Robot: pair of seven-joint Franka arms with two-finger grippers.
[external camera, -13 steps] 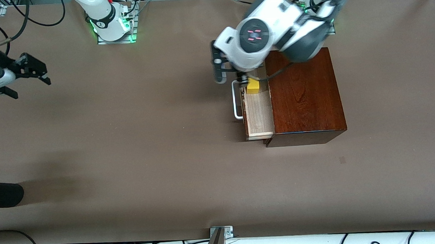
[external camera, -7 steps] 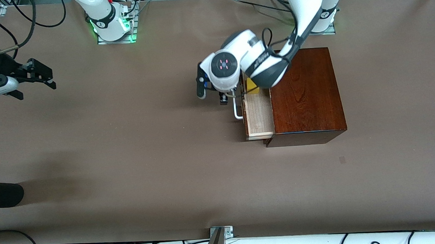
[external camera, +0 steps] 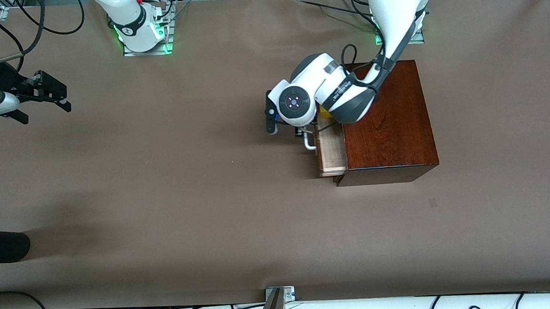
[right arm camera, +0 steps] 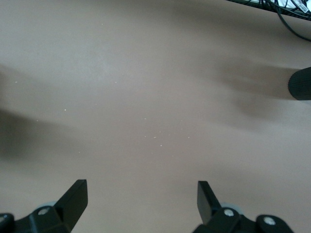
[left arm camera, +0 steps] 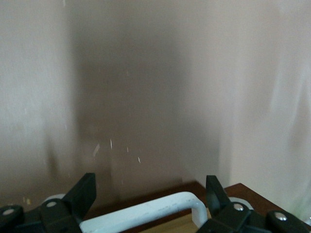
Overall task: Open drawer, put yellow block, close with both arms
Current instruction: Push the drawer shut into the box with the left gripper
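White and bent at the elbow, the left arm reaches from the top right of the front view down over the drawer (external camera: 330,152), partly open at frame centre. Its left gripper (left arm camera: 148,199) spreads wide astride the handle (left arm camera: 146,212). A yellow block (external camera: 325,113) peeks from the drawer. At the upper left edge the right gripper (external camera: 44,94) waits, fingers apart.

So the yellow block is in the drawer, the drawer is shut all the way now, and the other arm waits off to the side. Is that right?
Not quite. The front view shows the drawer partly open, its pale inside showing. The left gripper is at the white handle, fingers open around it in the left wrist view. The yellow block is in the drawer, and the right gripper waits, open, at the right arm's end of the table.
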